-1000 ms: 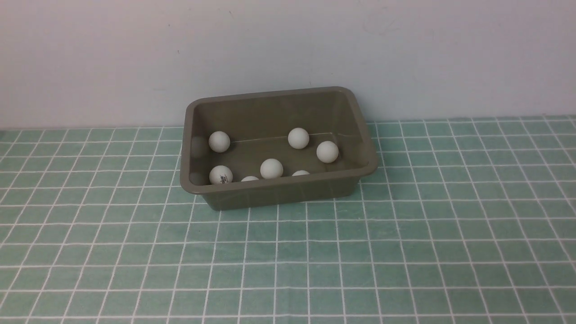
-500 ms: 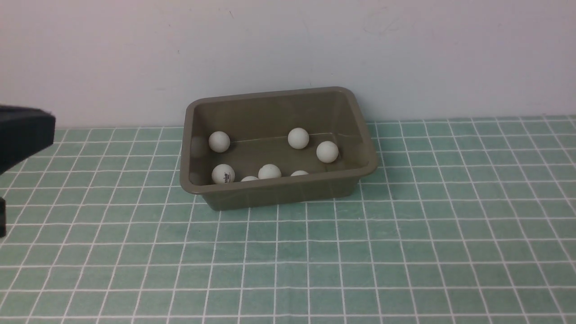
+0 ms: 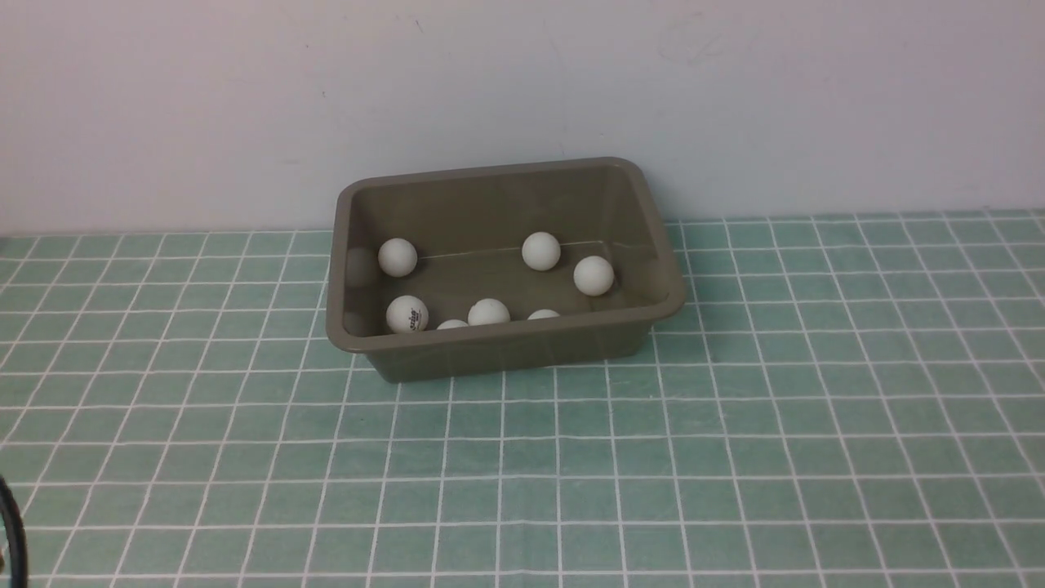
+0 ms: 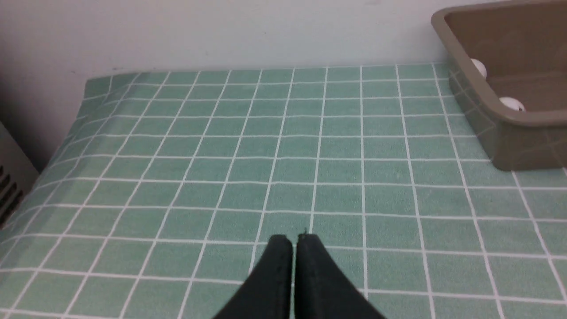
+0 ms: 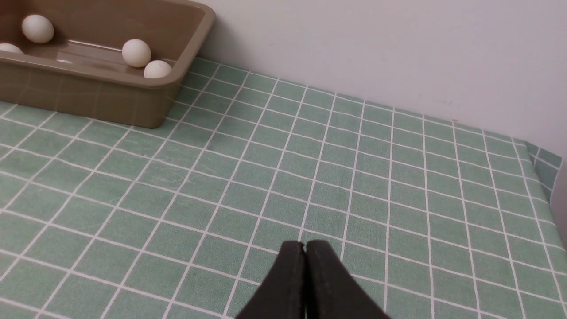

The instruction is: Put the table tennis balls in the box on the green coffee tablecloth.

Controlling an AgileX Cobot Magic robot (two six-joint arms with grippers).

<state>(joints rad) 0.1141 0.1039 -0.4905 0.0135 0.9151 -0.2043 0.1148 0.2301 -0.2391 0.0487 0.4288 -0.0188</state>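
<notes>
1. You see the box (image 3: 506, 343), an olive-brown tub, standing on the green coffee tablecloth (image 3: 735, 457) near the pale wall (image 3: 522, 82), a little left of centre in the front view.
2. You can count seven table tennis balls (image 3: 488, 311) inside the box from the front; whether another lies hidden behind the near wall you cannot tell.
3. One ball (image 3: 397, 256) sits toward the far left corner, and two, (image 3: 541, 251) and (image 3: 593, 275), lie close together toward the far right.
4. Along the near wall you have a logo-marked ball (image 3: 406, 314) at the left, then three more that show only partly above the rim.
5. No ball shows on the cloth around the box in any view.
6. Your left gripper (image 4: 294, 241) is clenched, its two black fingers (image 4: 277, 266) pressed together with nothing between them, hovering over bare cloth well to the left of the box.
7. Your right gripper (image 5: 304, 246) is likewise clenched and empty, above the cloth well to the right of the box.
8. Neither gripper appears in the front view; only a thin dark curved edge (image 3: 12, 531) shows at its lower left corner.
</notes>
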